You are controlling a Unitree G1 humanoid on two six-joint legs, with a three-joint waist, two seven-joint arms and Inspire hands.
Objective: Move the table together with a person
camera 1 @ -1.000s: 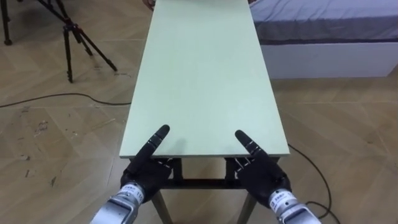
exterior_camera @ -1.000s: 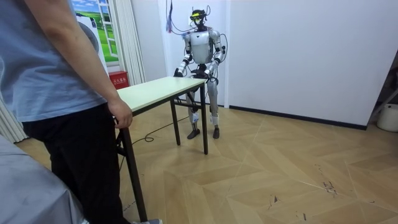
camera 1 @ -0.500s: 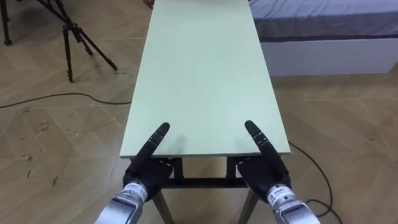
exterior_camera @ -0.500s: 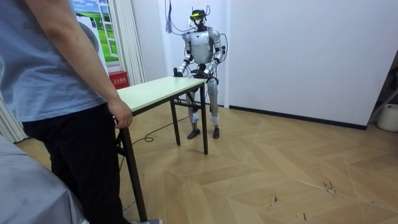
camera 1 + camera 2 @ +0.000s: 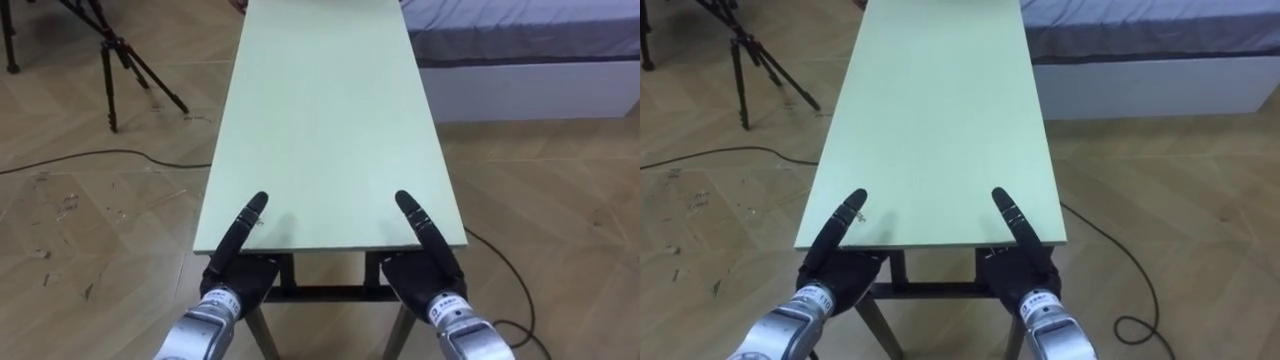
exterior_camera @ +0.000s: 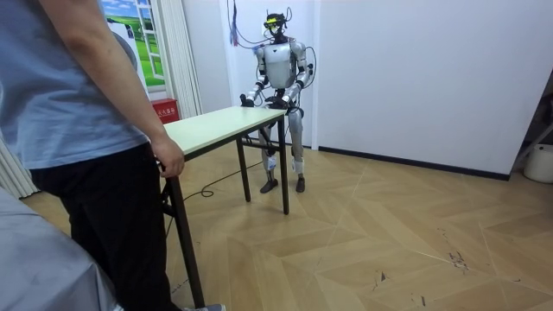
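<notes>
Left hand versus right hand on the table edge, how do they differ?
The left hand grips the table near its left corner, the right hand near its right corner. The left hand's thumb slants rightward, the right hand's leftward, so they lean toward each other. Both lay a straight thumb on the tabletop with the rest of the hand beneath the near edge.

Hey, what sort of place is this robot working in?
Probably an indoor test room furnished like a bedroom: a bed beside the long table, a tripod standing on the wood parquet floor, and bare white walls.
</notes>
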